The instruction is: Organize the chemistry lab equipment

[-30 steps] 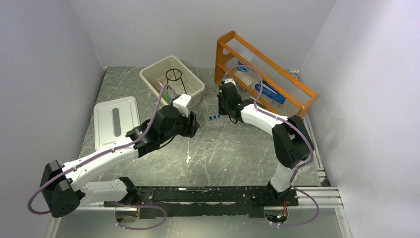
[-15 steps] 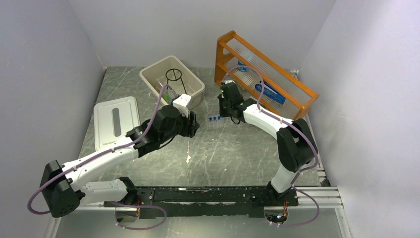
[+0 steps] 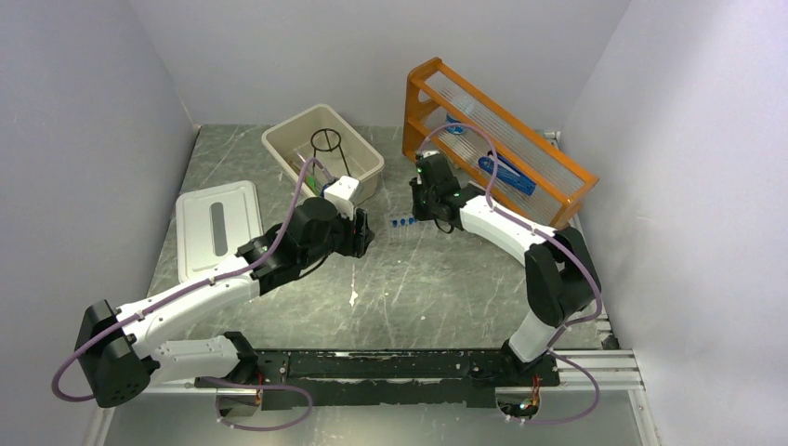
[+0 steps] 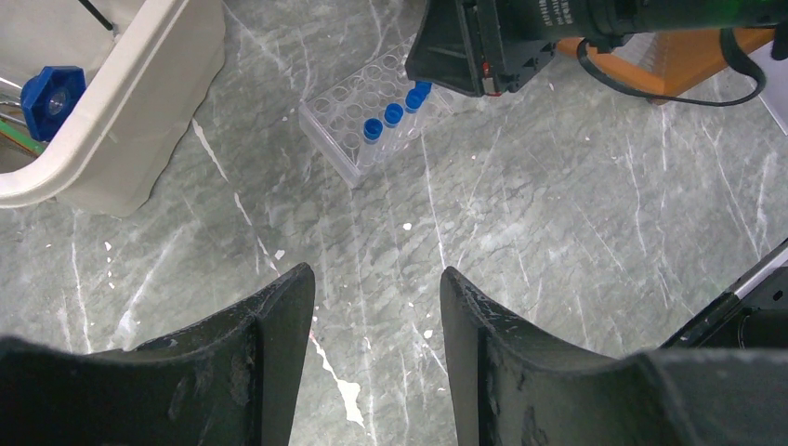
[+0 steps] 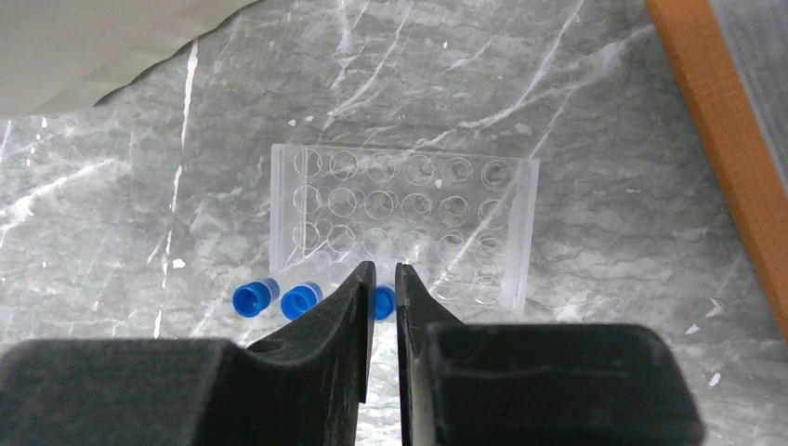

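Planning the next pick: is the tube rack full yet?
Not full: only three blue-capped tubes sit along one edge of the rack; its other visible holes are empty.

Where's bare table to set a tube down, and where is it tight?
Free: the table between the left hand and the arm bases. Crowded: the rack, hemmed by bin, shelf and the right hand closed on a tube.
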Controlling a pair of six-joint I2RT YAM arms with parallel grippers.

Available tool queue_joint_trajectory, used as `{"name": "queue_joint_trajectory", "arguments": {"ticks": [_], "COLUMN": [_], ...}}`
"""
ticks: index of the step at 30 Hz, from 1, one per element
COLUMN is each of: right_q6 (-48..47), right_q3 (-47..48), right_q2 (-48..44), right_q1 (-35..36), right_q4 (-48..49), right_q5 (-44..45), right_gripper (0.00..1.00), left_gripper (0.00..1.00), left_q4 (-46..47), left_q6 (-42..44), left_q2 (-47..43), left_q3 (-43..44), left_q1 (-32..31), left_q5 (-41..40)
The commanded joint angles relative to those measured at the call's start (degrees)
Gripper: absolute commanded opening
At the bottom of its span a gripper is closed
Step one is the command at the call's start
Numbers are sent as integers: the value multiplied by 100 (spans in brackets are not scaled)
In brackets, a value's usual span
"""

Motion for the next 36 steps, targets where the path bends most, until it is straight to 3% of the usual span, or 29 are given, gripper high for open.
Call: {"name": "queue_joint_trajectory", "arguments": {"ticks": [1,10,22,36], "right_q6": [-73,-81,-228,-223], "right_q3": [-56,-69,189,142], "right_q2": [-308,-367,13,-131], "right_q1": [-41,-45,-45,-44], "right_q4": [-89,-94,-340,-580], "right_q5": [124,105,-5,-9], "right_gripper": [18,19,36,29], "left_gripper": [57,57,57,57], "left_q4": [-5,-69,-120,-66], "left_q6": [-32,-64,-111,-111], "left_q2": [-94,-90,-82,-19], "left_q3": [4,42,69,70], "left_q1": [-11,-11,-10,-12], "left_q5": [-70,-151,-226,-191]}}
